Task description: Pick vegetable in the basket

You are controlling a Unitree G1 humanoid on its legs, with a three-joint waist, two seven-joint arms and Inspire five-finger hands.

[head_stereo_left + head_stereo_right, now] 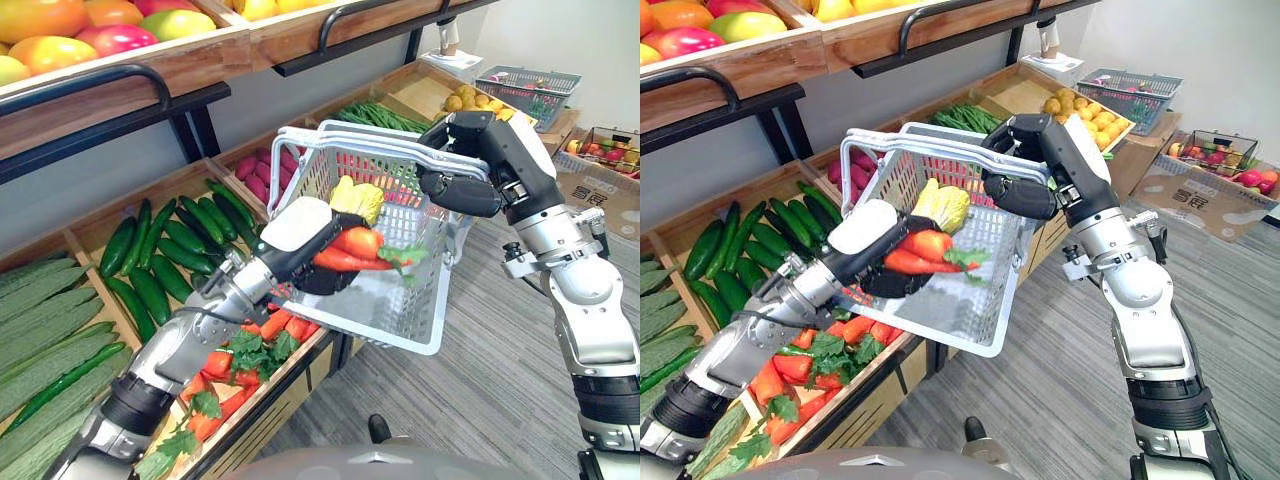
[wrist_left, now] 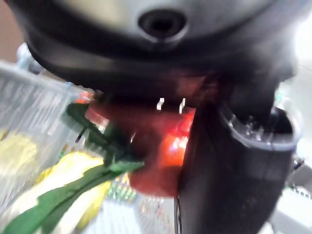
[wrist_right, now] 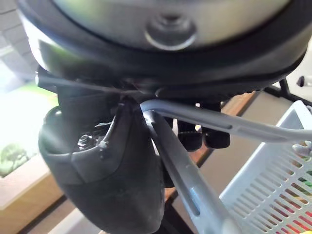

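Left hand (image 1: 305,255) comes in at the basket (image 1: 400,320) mouth. Its fingers are mostly hidden beneath the carrots (image 1: 352,248) they clutch, and the leafy tops hang inside the basket. Its wrist view gives a red-and-green smear beside the yellow vegetable and the basket's wall. Right hand (image 1: 462,188) is curled round both handles (image 3: 195,119), covering the basket's far rim. The basket hangs tilted, one lower corner above the crate (image 1: 865,395), with open floor (image 1: 480,380) on its outer side. A yellow vegetable (image 1: 357,197) lies against the basket's back wall.
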